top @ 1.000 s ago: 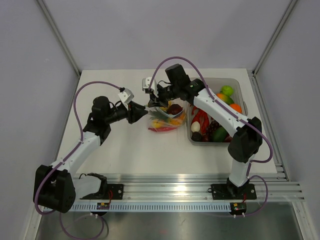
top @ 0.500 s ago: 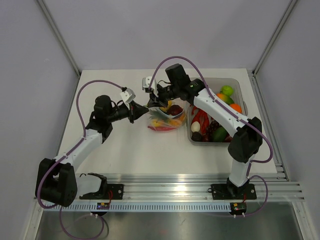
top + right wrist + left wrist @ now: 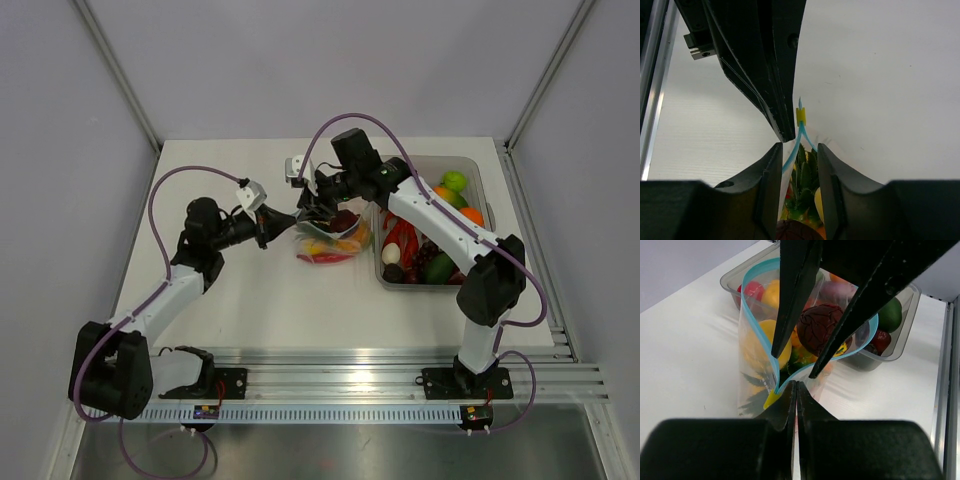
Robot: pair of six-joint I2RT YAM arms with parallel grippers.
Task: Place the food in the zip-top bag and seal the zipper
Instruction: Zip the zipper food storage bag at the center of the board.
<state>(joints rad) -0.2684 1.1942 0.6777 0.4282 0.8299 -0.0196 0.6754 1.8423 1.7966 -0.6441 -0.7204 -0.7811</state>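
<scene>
White bench (image 3: 250,300): we pinch the left corner of the filled zip-top bag (image 3: 755,370) in our left claw (image 3: 796,385), just left of the tub (image 3: 907,315); our right claw (image 3: 798,147), spread, straddles the zipper (image 3: 751,315), which runs rightward

Bag mouth crowded; bare table to the left and front.
The right gripper (image 3: 794,364) hangs with fingers spread over the zip-top bag (image 3: 754,357), and a dark red fruit (image 3: 820,327) fills part of the mouth. The left gripper (image 3: 796,386) pinches the bag's left corner. The tub (image 3: 480,180) stands just beside the bag on the right. The table (image 3: 260,300) is bare left of the bag and toward the bases.
</scene>
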